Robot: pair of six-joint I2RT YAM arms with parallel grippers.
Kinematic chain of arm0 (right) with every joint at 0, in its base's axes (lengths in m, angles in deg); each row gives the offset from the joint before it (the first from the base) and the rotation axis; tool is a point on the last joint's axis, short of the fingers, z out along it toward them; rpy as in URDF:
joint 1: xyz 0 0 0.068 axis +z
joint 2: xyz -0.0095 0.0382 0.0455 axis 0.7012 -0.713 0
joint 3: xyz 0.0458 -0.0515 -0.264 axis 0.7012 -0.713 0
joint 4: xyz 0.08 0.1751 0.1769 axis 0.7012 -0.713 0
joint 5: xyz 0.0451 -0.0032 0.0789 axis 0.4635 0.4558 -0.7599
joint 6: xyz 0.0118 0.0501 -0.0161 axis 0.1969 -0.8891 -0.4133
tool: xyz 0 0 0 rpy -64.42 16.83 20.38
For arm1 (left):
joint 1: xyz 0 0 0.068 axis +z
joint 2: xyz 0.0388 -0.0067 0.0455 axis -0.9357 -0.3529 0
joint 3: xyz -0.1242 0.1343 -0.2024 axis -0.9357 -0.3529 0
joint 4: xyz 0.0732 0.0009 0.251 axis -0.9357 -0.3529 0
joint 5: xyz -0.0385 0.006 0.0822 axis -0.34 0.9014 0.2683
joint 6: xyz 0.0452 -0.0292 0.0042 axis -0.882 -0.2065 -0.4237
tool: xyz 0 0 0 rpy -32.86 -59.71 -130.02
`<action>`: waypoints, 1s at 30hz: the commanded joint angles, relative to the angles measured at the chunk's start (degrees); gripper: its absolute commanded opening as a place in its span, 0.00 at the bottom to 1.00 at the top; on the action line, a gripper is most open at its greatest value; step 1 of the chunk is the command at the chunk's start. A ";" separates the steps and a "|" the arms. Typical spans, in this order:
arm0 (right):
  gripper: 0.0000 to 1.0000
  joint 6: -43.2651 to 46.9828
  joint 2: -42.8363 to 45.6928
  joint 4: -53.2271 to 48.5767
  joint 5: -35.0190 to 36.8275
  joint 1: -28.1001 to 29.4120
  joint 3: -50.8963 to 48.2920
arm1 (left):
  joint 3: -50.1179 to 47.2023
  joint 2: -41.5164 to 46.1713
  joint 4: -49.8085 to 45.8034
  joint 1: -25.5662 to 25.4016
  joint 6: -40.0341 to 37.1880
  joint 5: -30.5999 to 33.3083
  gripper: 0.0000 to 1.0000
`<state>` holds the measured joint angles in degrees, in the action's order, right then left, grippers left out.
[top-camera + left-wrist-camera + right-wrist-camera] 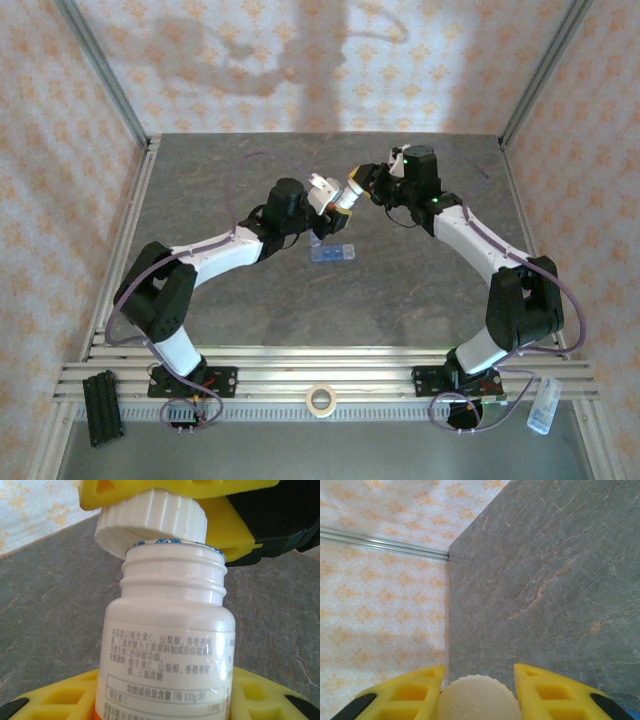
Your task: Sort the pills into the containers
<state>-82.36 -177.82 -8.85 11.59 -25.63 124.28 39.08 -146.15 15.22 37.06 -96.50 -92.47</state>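
Bottle (170,645) in left end effector (328,192) (containers (333,253) apparently just beside)

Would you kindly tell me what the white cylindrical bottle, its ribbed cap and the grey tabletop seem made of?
White cylindrical bottle: glossy plastic, likely; sheen, moulded threads. Ribbed cap: matte plastic, moulded ridges. Grey tabletop: veined stone look, possibly laminate.

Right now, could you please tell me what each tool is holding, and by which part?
The left tool grips the white plastic pill bottle around its lower body; the right tool pinches the white ribbed screw cap by its sides.
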 commanded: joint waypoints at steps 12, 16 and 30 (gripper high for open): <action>0.25 2.61 2.48 -2.29 3.63 -1.03 2.31 | -1.81 3.14 3.20 -0.07 0.45 -0.90 0.00; 0.25 4.58 2.88 -4.92 6.29 -2.35 1.84 | -3.93 4.11 4.76 0.02 0.66 -0.03 0.00; 0.25 20.33 -4.28 -17.49 30.06 -2.97 -1.16 | -14.12 10.81 11.84 -0.06 7.76 8.72 0.00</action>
<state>-66.97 -179.16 -22.32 32.77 -28.56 124.15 26.18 -139.11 22.72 37.06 -91.32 -87.35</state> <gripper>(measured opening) 0.319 0.447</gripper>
